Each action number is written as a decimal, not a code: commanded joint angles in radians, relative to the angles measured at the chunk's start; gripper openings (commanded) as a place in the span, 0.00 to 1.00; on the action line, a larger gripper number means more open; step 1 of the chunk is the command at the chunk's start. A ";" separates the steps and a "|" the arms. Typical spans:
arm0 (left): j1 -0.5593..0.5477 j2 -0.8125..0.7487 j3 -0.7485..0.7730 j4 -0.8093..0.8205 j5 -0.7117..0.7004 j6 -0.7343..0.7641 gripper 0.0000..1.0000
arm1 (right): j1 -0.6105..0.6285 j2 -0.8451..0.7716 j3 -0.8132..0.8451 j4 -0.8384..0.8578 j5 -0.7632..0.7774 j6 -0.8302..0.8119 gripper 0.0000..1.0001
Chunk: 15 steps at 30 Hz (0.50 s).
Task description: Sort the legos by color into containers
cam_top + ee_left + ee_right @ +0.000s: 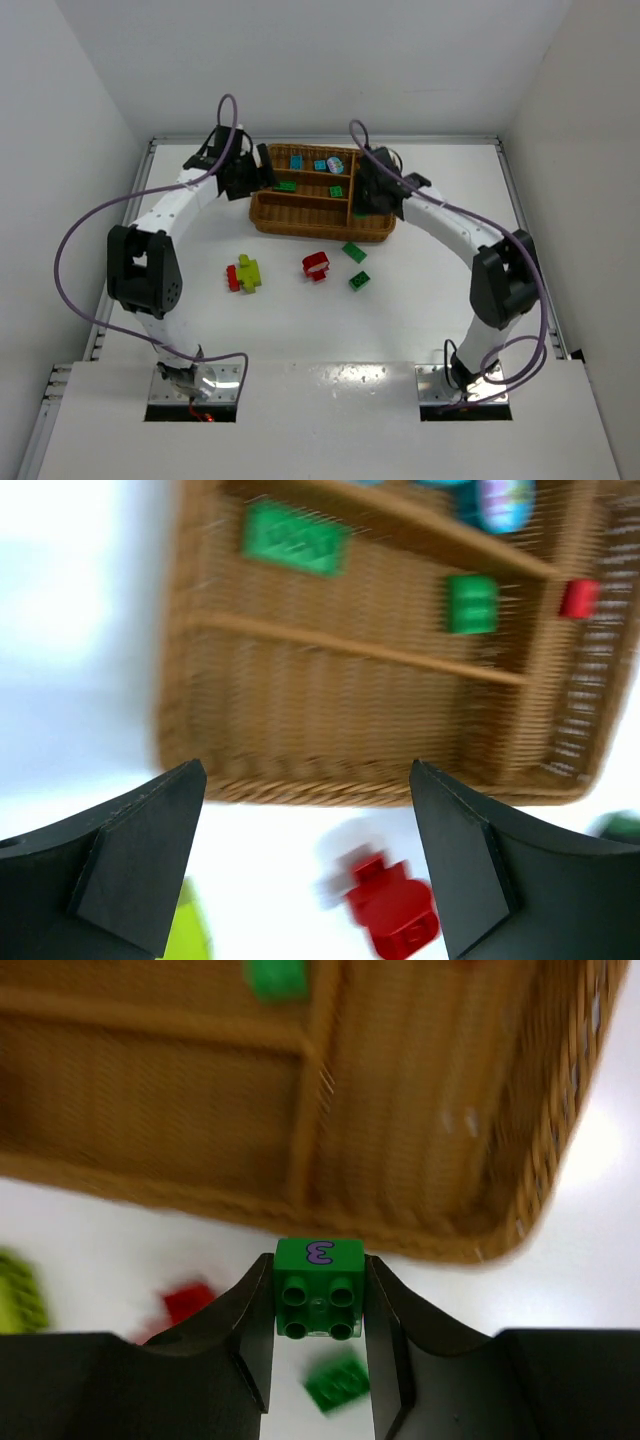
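The brown wicker tray [268, 212] stands at the table's far middle. Its far slot holds light blue bricks [296, 161] and the blue face piece [335, 164]. The middle slot holds two green bricks [287, 185]. My left gripper [262, 180] is open and empty at the tray's left end; its view [305, 780] shows a red brick [578, 597] in the crosswise slot. My right gripper [365, 205] is over the tray's right end, shut on a green brick [319, 1270] with a purple 3. On the table lie a red brick [316, 266], two green bricks [354, 252], and a lime-yellow brick [248, 272].
A small red piece [233, 279] touches the lime-yellow brick. White walls close the table at left, right and back. The arm bases sit at the near edge.
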 commanded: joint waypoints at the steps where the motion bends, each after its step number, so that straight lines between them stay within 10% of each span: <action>1: 0.030 -0.095 -0.062 -0.036 -0.059 0.012 0.89 | -0.003 0.099 0.222 0.017 0.026 0.009 0.20; 15: 0.060 -0.184 -0.205 0.016 -0.074 -0.010 0.89 | -0.003 0.619 0.866 0.013 -0.017 -0.007 0.22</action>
